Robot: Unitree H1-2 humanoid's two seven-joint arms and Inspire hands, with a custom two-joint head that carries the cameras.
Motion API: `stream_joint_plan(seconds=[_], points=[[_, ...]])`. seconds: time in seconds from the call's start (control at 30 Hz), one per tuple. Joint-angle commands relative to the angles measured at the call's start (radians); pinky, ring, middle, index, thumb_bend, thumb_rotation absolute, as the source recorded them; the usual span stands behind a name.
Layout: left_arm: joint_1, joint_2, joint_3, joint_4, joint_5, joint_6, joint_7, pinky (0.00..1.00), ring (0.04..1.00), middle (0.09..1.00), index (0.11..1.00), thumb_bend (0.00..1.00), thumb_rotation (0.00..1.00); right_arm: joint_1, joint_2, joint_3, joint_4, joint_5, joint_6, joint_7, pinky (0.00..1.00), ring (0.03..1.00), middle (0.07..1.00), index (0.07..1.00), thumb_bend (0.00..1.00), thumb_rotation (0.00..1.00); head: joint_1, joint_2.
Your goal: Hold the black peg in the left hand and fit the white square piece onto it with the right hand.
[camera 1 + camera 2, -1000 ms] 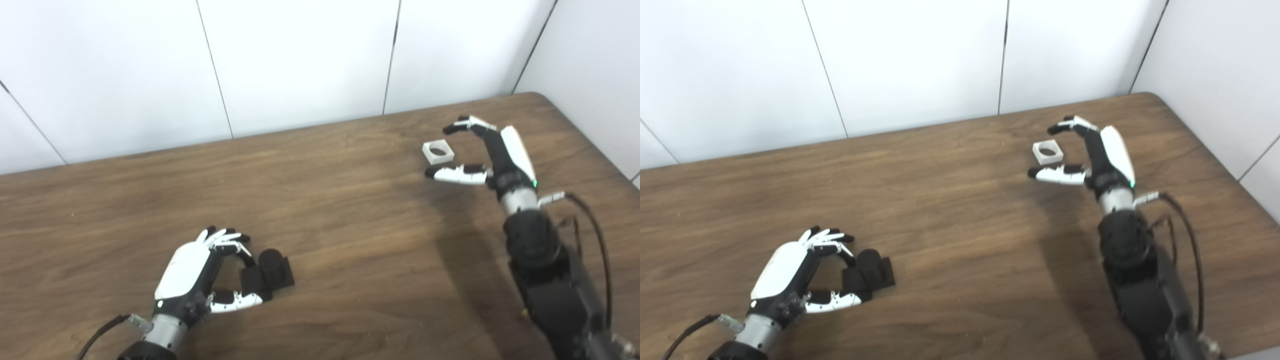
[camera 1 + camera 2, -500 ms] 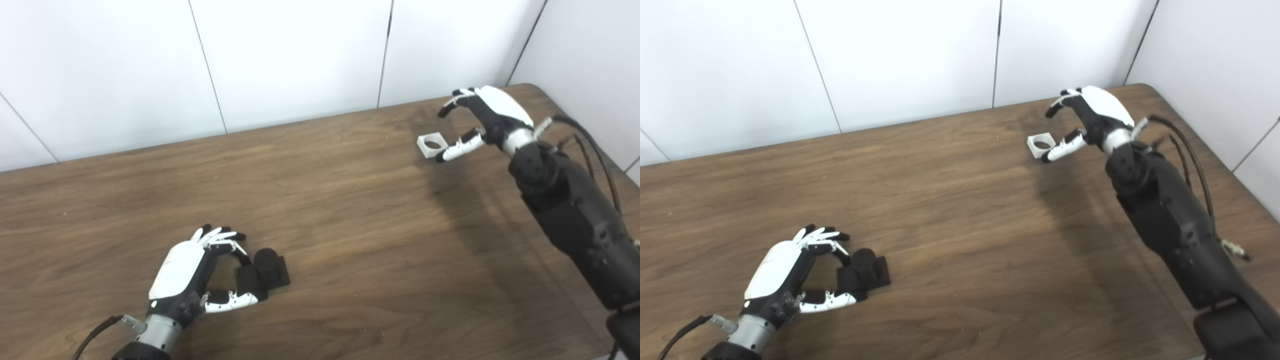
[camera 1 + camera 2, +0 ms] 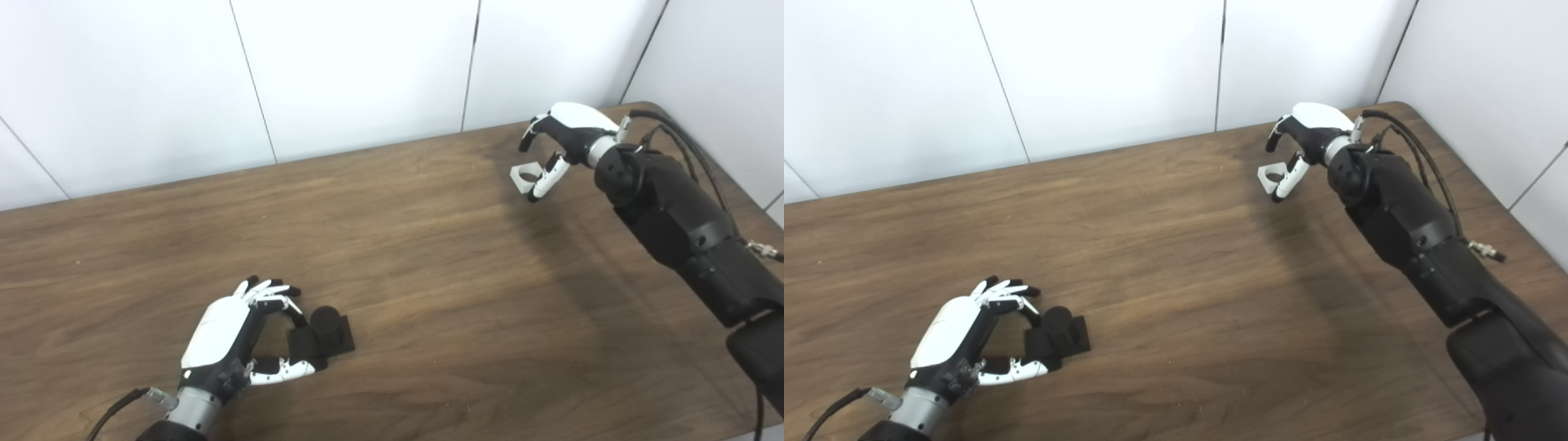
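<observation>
**Right robot hand closing in, nothing lifted yet**

Right robot hand (image 3: 554, 144) is arched over the white piece (image 3: 525, 176) at the far right of the desk (image 3: 429, 257), fingers apart, thumb just beside it, not gripping as far as I can tell. I'd pinch two opposite flat sides and keep the hole clear.

Left robot hand (image 3: 245, 327) is curled round the peg (image 3: 324, 331) near the front left. It's touching, and looks to have the base held between thumb and finger, so keep that steady.

The piece is a small flat square with a round hole. The peg is a black stub on a square base, sitting upright.
</observation>
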Motion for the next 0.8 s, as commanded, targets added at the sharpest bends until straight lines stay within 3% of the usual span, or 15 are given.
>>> stream_joint_plan(seconds=[0.0, 0.37, 0.77], points=[[0.023, 0.016, -0.014, 0.009, -0.002, 0.010, -0.052, 1.00, 0.882, 0.785, 0.485, 0.52, 0.05, -0.066, -0.017, 0.003, 0.000, -0.023, -0.023, -0.011, 1.00, 1.000, 0.930, 0.681, 0.89, 0.13, -0.001, 0.001], [0.023, 0.015, -0.015, 0.002, 0.003, 0.013, -0.054, 1.00, 0.879, 0.784, 0.485, 0.52, 0.05, -0.108, -0.009, 0.046, 0.075, -0.064, -0.036, -0.019, 1.00, 0.999, 0.917, 0.674, 0.87, 0.12, 0.003, 0.001], [0.024, 0.021, -0.010, -0.005, 0.000, 0.015, -0.060, 1.00, 0.882, 0.785, 0.485, 0.52, 0.05, -0.107, -0.012, 0.054, 0.106, -0.084, -0.020, -0.012, 1.00, 0.980, 0.899, 0.659, 0.87, 0.13, 0.002, 0.002]])
